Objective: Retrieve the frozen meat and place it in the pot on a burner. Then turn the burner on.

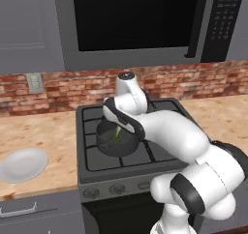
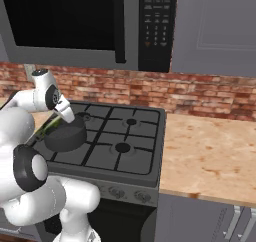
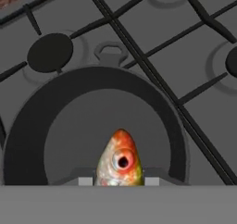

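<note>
Two-finger gripper (image 3: 119,180) of white arm clamped on small slender green-grey fish (image 3: 119,160); orange-tinged head pokes out between light finger tips (image 3: 85,181), pointing across gripper axis.

Fish hangs directly over open mouth of round dark grey metal pot (image 3: 32,126), long axis slanted, tail lower than nose. Left base view: greenish body (image 1: 117,134) showing just at pot rim.

Pot sits on front-left burner of black gas stove (image 2: 131,142). Judgement: release would drop fish straight in; no sideways shift needed. Burner knobs (image 1: 116,189) on stove front, untouched.
</note>
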Available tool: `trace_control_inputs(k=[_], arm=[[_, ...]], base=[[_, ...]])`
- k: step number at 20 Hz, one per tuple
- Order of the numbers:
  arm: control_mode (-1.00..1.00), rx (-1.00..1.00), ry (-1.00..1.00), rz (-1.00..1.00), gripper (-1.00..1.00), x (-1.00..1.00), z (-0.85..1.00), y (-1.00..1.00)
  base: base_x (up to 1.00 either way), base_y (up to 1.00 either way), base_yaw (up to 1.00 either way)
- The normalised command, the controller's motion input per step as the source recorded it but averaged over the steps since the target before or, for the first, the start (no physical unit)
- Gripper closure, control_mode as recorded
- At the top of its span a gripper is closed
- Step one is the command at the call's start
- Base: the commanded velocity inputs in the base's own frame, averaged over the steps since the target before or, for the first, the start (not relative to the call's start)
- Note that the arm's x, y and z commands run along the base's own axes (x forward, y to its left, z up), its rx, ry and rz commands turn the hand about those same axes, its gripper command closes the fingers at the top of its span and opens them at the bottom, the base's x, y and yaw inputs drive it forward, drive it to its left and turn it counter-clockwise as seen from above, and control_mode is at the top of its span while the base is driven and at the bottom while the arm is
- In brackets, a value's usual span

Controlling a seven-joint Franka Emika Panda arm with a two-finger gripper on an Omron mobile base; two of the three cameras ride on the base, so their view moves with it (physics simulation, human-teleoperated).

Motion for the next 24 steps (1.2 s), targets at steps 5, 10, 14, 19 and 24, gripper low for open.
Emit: trace_control_inputs(k=[5,10,14,19,24], arm=[[-1.00,-0.11,0.00,0.00,1.00,0.30,-0.11,0.00],[-1.00,-0.10,0.00,0.00,1.00,0.26,-0.31,-0.03],[-1.00,-0.02,0.01,0.00,1.00,0.13,-0.31,0.00],[-1.00,0.00,0.00,0.00,1.00,0.02,-0.08,0.00],[-1.00,0.00,0.00,0.00,-1.00,0.00,0.00,0.00]], base=[[0.00,0.00,0.00],[0.00,0.00,0.00],[0.00,0.00,0.00],[0.00,0.00,0.00],[0.00,0.00,0.00]])
